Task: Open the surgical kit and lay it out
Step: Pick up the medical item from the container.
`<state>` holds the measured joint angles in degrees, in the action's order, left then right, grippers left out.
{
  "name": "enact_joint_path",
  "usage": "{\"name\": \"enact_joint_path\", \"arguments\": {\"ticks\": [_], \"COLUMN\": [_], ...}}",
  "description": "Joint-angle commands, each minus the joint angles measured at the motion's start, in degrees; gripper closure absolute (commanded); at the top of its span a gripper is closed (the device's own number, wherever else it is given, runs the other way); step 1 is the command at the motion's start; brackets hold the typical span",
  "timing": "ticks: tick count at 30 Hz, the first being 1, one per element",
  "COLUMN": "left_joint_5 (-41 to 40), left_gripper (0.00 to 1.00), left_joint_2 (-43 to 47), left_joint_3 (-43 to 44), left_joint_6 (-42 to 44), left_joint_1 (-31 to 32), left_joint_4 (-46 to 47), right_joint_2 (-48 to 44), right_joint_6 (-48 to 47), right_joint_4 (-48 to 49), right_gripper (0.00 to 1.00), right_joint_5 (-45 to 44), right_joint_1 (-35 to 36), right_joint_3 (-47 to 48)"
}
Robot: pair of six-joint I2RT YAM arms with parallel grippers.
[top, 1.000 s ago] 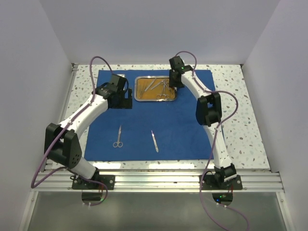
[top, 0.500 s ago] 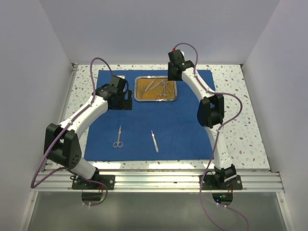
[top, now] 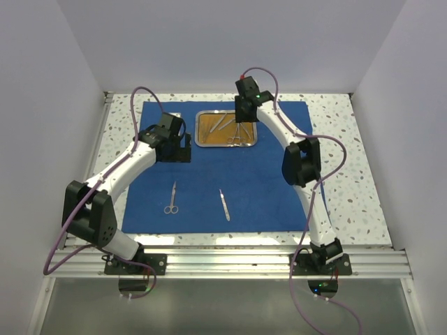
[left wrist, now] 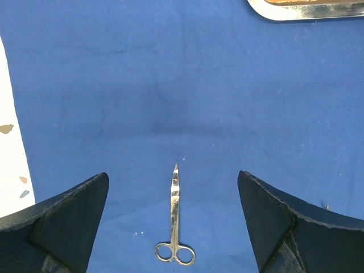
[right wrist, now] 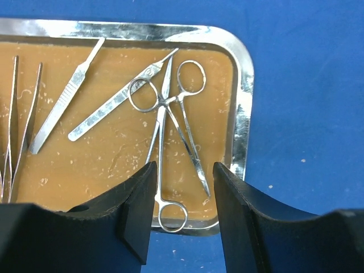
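The right gripper [right wrist: 183,168] has slid leftward from the tray's [top: 198,130] far right corner to hang above its right end. The left arm has barely shifted.

The blue wrap [top: 269,192] lies open and flat on the speckled table [top: 339,146], and everything else sits on it. Well to the near side of the tray, a pair of scissors [left wrist: 174,222] lies alone on the cloth, rings toward the arm bases and tip toward the tray. Beside it, nearer the tray's right end, rests a slim straight tool [top: 224,205], also apart from everything.

Between those two and the tray, off the tray's left end, hovers the left gripper [top: 180,147]. Its fingers [left wrist: 68,222] are spread wide with nothing between them, and its wrist view frames the loose scissors in the gap, with the tray's rim just showing at the far edge.

The tray stands at the far middle of the wrap, steel rim bright, inside orange-brown. At its right end two ringed instruments [right wrist: 170,122] lie crossed over each other. Left of them are two flat handles [right wrist: 116,101], angled, and tweezers [right wrist: 14,125] at the left edge of the wrist view.

The right gripper's jaws stand parted above the crossed pair, holding nothing.
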<state>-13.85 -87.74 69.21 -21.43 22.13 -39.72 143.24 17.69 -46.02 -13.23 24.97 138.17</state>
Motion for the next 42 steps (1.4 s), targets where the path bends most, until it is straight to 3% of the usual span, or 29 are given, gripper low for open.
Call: {"name": "enact_joint_path", "arguments": {"ticks": [1, 10, 16, 19, 20, 23, 31, 42], "left_joint_5": [0.14, -0.22, -0.30, -0.39, -0.39, -0.74, -0.92, -1.10], "left_gripper": [0.01, 0.01, 0.00, 0.01, 0.01, 0.01, 0.01, 0.00], "left_joint_2": [1.88, 1.61, 0.91, 0.47, 0.38, 0.21, 0.64, 2.84], "left_joint_3": [-0.04, -0.22, 0.40, 0.92, 1.01, 1.54, 2.42, 4.27], "left_joint_6": [0.78, 0.60, 0.60, 0.69, 0.78, 0.95, 1.13, 1.30], "left_joint_1": [-0.60, -0.60, -0.60, -0.60, -0.60, -0.60, -0.68, -0.68], "left_joint_4": [2.37, 2.02, 1.84, 1.67, 1.67, 1.49, 1.32, 1.49], "right_joint_2": [1.07, 4.94, 6.09, 6.09, 6.09, 5.91, 3.80, -3.57], "right_joint_6": [-0.20, 0.24, 0.32, 0.24, 0.15, 0.24, -0.55, -1.96], "right_joint_4": [-1.35, -1.70, -1.79, -1.70, -1.70, -2.23, -2.14, -3.99], "right_gripper": [0.52, 0.53, 0.62, 0.77, 0.88, 1.00, 1.00, 1.00], "right_joint_5": [1.20, 1.54, 1.81, 1.72, 1.81, 2.07, 1.28, -1.00], "right_joint_1": [0.25, 0.17, 0.25, 0.17, 0.17, 0.17, 0.25, 0.17], "right_joint_3": [0.26, 0.61, -0.62, -1.76, -2.28, -3.86, -6.16, 2.02]}}
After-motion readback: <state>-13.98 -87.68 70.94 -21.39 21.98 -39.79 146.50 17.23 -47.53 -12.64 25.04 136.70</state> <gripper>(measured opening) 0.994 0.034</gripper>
